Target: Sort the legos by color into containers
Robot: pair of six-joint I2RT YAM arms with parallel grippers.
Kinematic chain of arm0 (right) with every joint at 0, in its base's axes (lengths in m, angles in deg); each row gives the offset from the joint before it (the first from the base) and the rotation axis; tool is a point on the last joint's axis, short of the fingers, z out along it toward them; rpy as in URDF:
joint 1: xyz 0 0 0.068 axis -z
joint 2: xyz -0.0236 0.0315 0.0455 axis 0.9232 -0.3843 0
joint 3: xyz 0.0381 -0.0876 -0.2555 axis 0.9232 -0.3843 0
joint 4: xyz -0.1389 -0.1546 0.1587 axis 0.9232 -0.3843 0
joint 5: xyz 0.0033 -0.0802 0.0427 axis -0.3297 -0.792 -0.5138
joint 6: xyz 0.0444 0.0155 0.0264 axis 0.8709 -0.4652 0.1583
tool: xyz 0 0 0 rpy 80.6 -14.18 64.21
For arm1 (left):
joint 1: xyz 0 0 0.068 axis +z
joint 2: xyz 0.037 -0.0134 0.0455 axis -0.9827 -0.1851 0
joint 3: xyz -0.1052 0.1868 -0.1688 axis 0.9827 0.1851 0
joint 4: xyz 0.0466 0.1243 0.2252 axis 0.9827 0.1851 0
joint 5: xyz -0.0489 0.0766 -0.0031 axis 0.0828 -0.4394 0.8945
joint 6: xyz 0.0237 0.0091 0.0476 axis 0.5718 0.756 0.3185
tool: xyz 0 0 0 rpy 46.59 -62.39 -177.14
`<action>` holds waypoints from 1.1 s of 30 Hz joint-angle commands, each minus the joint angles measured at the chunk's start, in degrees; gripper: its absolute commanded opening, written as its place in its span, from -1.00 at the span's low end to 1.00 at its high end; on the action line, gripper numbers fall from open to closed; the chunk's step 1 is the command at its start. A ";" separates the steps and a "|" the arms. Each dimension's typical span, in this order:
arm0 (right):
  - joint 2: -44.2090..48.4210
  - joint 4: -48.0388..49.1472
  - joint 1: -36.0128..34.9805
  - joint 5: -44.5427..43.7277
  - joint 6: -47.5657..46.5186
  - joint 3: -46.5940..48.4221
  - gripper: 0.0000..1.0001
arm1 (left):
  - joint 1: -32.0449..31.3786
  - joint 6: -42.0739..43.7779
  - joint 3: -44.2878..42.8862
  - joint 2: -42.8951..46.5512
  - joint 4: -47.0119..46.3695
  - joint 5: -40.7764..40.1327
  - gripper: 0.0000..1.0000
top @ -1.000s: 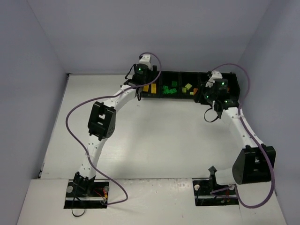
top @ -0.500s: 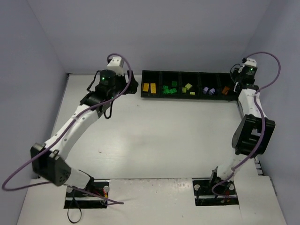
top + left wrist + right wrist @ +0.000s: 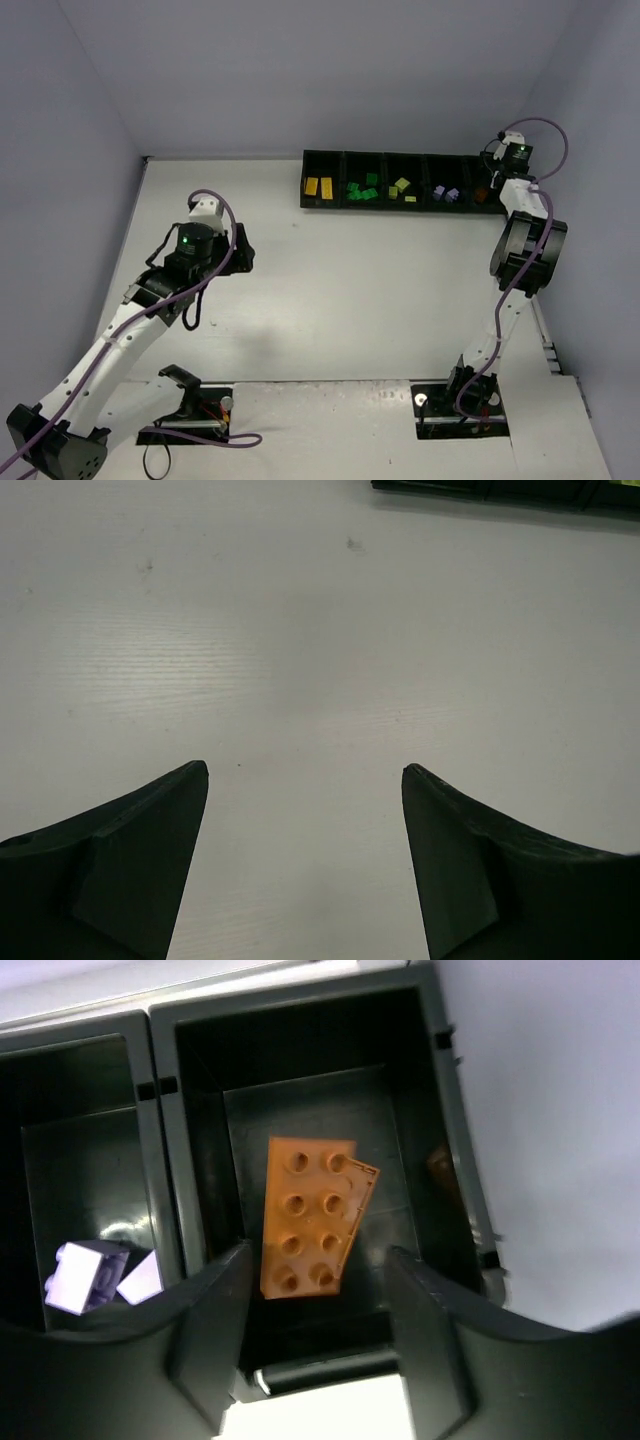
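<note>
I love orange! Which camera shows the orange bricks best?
The right wrist view: the orange bricks lie large in their black tray, studs countable. The top external view shows them only as a tiny orange speck; the left wrist view misses them.

A long black tray [image 3: 385,165] of five square, open-topped compartments lies along the far edge of the surface, right of centre. From left to right, the compartments hold two yellow bricks [image 3: 326,185], several dark green bricks [image 3: 353,188], lime bricks [image 3: 402,184], lavender bricks [image 3: 85,1275], and two flat orange bricks, one lying studs up and slightly askew on the other.
</note>
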 commanded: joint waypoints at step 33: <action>78.02 -11.50 -7.11 1.64 13.99 -35.14 1.00 | 0.14 3.17 -10.35 10.69 13.68 -6.25 0.45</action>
